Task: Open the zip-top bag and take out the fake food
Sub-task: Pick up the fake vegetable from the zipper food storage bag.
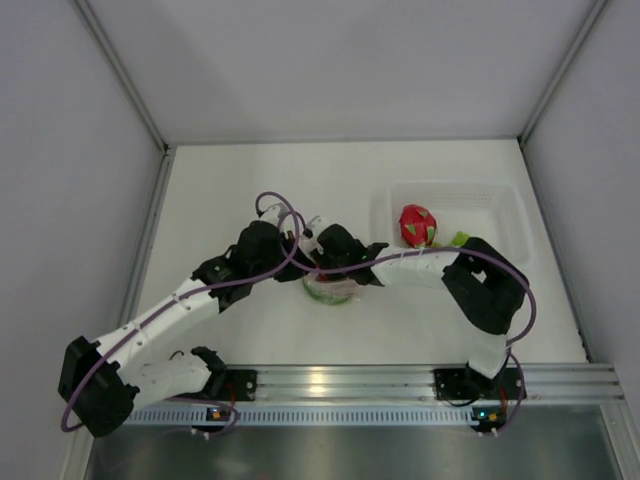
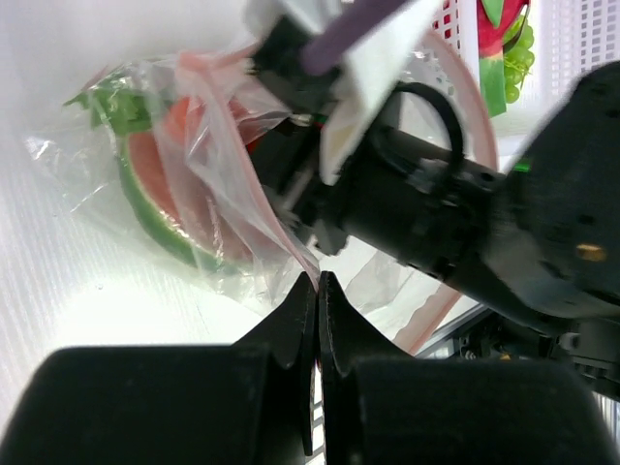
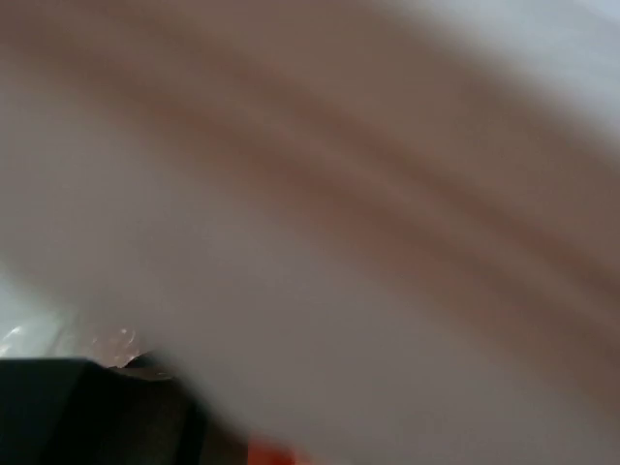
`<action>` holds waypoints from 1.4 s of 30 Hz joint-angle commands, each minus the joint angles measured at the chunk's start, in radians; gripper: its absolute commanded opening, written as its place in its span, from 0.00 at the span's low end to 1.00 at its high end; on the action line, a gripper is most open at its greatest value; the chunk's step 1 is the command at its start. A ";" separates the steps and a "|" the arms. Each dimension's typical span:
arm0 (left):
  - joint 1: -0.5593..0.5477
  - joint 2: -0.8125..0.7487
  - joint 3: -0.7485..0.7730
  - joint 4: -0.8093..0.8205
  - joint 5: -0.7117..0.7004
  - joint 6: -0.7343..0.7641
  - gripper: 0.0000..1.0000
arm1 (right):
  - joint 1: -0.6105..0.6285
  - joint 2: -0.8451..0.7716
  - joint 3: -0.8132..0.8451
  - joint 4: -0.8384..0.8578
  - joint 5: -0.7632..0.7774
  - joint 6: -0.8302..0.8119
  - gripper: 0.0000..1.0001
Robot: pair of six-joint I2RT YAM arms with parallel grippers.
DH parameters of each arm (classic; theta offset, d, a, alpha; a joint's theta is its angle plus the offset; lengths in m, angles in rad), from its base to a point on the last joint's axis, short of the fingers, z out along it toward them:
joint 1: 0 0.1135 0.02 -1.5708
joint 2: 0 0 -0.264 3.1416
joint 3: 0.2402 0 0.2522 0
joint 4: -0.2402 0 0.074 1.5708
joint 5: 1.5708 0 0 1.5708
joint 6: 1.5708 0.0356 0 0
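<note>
The zip-top bag (image 2: 208,208) is clear and crinkly with a pinkish zip strip, and it lies at the table's middle (image 1: 328,288). My left gripper (image 2: 317,283) is shut on the bag's edge near the strip. Inside the bag are a red-orange melon slice (image 2: 155,184) with a green rind and green leafy pieces (image 2: 114,102). My right gripper (image 1: 335,265) reaches into the bag's mouth from the right; its jaws are hidden by blurred plastic. A magenta dragon fruit (image 1: 417,225) and a green piece (image 1: 459,239) lie in the basket.
A rigid white rectangular basket (image 1: 505,215) stands at the right back, just beyond the right arm's elbow. The two arms meet close together at the bag. A metal rail (image 1: 400,380) runs along the near edge.
</note>
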 commanded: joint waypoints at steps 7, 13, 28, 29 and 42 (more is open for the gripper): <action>-0.010 -0.057 -0.002 0.050 -0.083 0.014 0.00 | 0.012 -0.271 -0.047 -0.049 0.030 0.107 0.00; -0.010 -0.083 -0.003 0.050 -0.097 0.041 0.00 | 0.016 -0.323 -0.014 -0.193 0.056 0.168 0.00; -0.011 -0.229 -0.029 -0.007 -0.367 0.003 0.00 | 0.104 -0.336 -0.047 -0.335 0.128 0.153 0.00; -0.010 -0.209 -0.025 -0.030 -0.378 0.000 0.00 | 0.110 -0.364 -0.073 -0.315 0.110 0.144 0.00; -0.012 -0.199 -0.034 -0.033 -0.374 -0.006 0.00 | 0.142 -0.726 -0.250 -0.013 -0.022 0.087 0.00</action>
